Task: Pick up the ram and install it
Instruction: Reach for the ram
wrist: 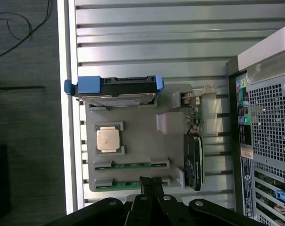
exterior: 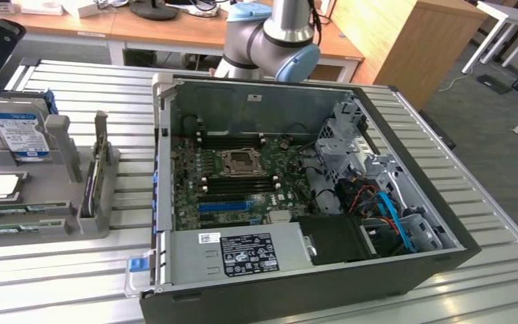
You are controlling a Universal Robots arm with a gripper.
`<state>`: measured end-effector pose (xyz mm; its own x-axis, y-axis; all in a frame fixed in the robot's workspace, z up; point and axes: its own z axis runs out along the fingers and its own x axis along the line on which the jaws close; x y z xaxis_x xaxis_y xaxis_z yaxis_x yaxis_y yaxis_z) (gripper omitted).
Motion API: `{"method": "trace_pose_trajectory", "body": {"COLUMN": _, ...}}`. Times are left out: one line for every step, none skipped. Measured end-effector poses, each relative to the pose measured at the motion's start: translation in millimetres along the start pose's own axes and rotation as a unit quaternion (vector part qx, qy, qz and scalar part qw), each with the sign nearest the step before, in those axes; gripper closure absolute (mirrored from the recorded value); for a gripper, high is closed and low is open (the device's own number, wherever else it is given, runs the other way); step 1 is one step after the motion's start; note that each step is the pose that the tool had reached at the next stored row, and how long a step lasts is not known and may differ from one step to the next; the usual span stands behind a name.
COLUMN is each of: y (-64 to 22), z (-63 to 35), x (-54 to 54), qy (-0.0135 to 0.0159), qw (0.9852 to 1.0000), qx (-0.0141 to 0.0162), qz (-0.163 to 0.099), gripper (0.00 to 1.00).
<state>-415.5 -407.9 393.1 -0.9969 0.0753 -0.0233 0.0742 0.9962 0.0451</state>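
Two thin green ram sticks lie side by side in slots of a grey holder; one ram stick sits nearer the holder's middle and the other at its edge. In the exterior view the sticks are at the holder's near end, on the left. My gripper hangs above the outer stick, fingers shut together and holding nothing. The open computer case lies on its side with the motherboard exposed. My arm rises behind the case.
The holder also carries a silver hard drive with a blue-and-white label, a square processor chip and a black card standing on edge. Everything rests on a ribbed metal table. The case's rear panel is close beside the holder.
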Motion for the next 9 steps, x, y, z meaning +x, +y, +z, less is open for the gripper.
{"method": "trace_pose_trajectory", "body": {"y": -1.4, "z": -0.1, "x": 0.1, "qy": 0.0, "qw": 1.0, "qx": 0.0, "qz": 0.0, "gripper": 0.9}}
{"method": "trace_pose_trajectory", "body": {"y": -2.7, "z": -0.2, "x": 0.1, "qy": 0.0, "qw": 1.0, "qx": 0.0, "qz": 0.0, "gripper": 0.9}}
{"method": "trace_pose_trajectory", "body": {"y": -4.1, "z": -0.2, "x": 0.2, "qy": 0.0, "qw": 1.0, "qx": 0.0, "qz": 0.0, "gripper": 0.9}}
{"method": "trace_pose_trajectory", "body": {"y": -5.4, "z": -0.3, "x": 0.3, "qy": 0.0, "qw": 1.0, "qx": 0.0, "qz": 0.0, "gripper": 0.9}}
{"method": "trace_pose_trajectory", "body": {"y": -6.7, "z": -0.4, "x": 0.4, "qy": 0.0, "qw": 1.0, "qx": 0.0001, "qz": 0.0, "gripper": 0.9}}
{"method": "trace_pose_trajectory", "body": {"y": -8.0, "z": -0.4, "x": 0.6, "qy": 0.0, "qw": 1.0, "qx": 0.0, "qz": 0.0, "gripper": 0.9}}
{"method": "trace_pose_trajectory", "body": {"y": -9.2, "z": -0.5, "x": 0.6, "qy": 0.0001, "qw": 1.0, "qx": 0.0, "qz": 0.0, "gripper": 0.9}}
{"method": "trace_pose_trajectory", "body": {"y": -10.3, "z": -0.5, "x": 0.5, "qy": 0.0, "qw": 1.0, "qx": 0.0, "qz": 0.0, "gripper": 0.9}}
{"method": "trace_pose_trajectory", "body": {"y": -11.1, "z": -0.6, "x": 0.5, "qy": 0.0001, "qw": 1.0, "qx": 0.0, "qz": 0.0, "gripper": 0.9}}
